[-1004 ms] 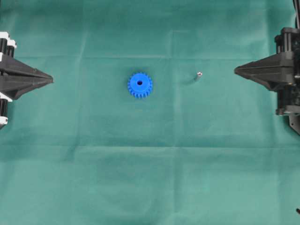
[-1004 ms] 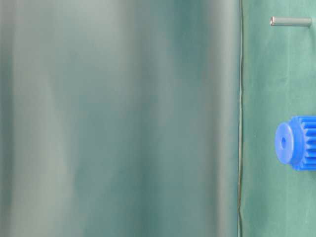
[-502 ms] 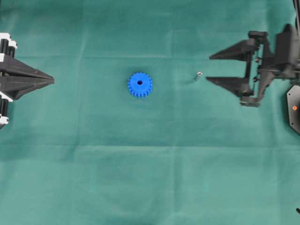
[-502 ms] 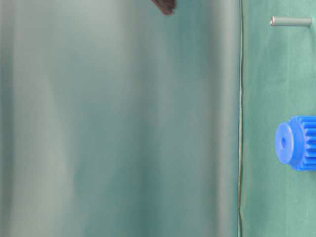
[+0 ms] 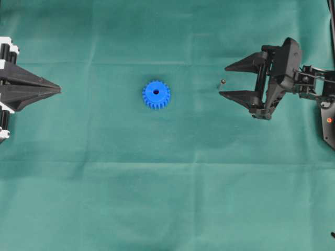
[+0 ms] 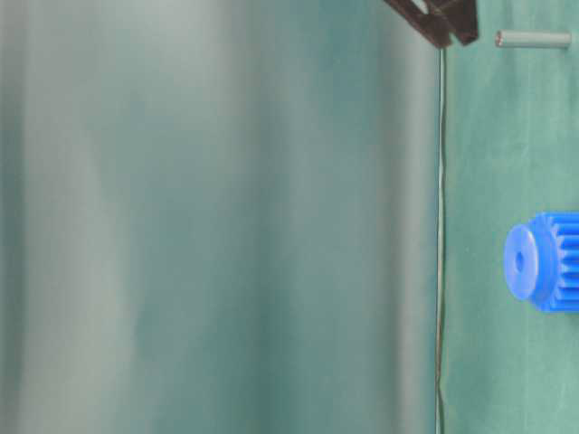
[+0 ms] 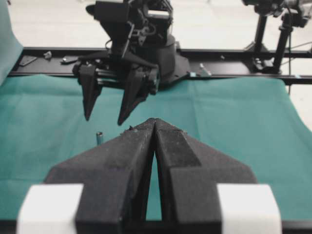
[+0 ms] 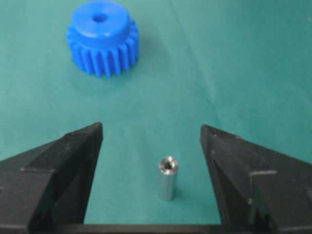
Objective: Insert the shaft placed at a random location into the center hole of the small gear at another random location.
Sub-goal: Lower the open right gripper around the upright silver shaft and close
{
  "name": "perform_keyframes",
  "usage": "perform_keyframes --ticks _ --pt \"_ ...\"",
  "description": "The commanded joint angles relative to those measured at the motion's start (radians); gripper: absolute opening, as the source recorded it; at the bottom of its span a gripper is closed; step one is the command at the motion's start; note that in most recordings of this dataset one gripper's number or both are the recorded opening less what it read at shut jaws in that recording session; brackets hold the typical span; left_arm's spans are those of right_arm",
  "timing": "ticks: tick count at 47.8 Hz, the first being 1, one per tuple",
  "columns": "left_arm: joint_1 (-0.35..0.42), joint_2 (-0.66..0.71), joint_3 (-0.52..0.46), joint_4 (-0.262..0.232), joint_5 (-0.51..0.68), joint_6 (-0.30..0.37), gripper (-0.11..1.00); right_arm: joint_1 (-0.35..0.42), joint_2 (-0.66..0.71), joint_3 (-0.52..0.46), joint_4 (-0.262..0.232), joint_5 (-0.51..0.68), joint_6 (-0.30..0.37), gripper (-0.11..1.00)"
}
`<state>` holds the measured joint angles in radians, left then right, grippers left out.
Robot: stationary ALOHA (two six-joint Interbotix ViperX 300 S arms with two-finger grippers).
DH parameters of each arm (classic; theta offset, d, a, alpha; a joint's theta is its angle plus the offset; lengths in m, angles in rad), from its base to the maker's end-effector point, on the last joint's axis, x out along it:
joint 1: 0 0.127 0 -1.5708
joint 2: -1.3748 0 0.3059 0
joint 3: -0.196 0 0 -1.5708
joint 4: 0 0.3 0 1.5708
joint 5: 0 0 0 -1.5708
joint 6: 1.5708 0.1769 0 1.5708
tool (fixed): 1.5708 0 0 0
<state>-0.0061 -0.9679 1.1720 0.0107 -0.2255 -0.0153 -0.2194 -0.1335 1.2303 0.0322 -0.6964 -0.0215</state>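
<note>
Overhead, right gripper point(image 5: 223, 82) fingers spread, flanking the shaft point(image 5: 222, 82).

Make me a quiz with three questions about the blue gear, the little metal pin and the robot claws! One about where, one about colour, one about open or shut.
1. Where does the shaft stand?
A. Inside the gear's hole
B. On the green cloth, between the open fingers of the right gripper
C. Held by the left gripper

2. What colour is the small gear?
A. Red
B. Yellow
C. Blue

3. How is the left gripper?
A. Shut, with nothing in it
B. Wide open
C. Shut on the gear

Answers:
1. B, since the right wrist view shows the pin upright on the cloth with a finger on each side, neither touching it.
2. C, since the gear is bright blue in every view, and its center hole is empty.
3. A, since the left wrist view shows its fingers pressed together with nothing between them.
</note>
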Motion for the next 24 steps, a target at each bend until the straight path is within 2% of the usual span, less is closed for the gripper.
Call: perform_keyframes --ticks 1,10,24 --pt "0.002 0.005 -0.023 0.003 -0.005 0.003 0.0 -0.009 0.029 -0.014 0.005 -0.038 -0.017 0.8" --pt "0.002 0.005 -0.023 0.003 -0.005 0.002 0.0 -0.018 0.101 -0.017 0.023 -0.077 -0.017 0.8" --pt "0.002 0.005 -0.02 0.003 -0.003 0.002 0.0 -0.018 0.143 -0.035 0.029 -0.092 -0.017 0.78"
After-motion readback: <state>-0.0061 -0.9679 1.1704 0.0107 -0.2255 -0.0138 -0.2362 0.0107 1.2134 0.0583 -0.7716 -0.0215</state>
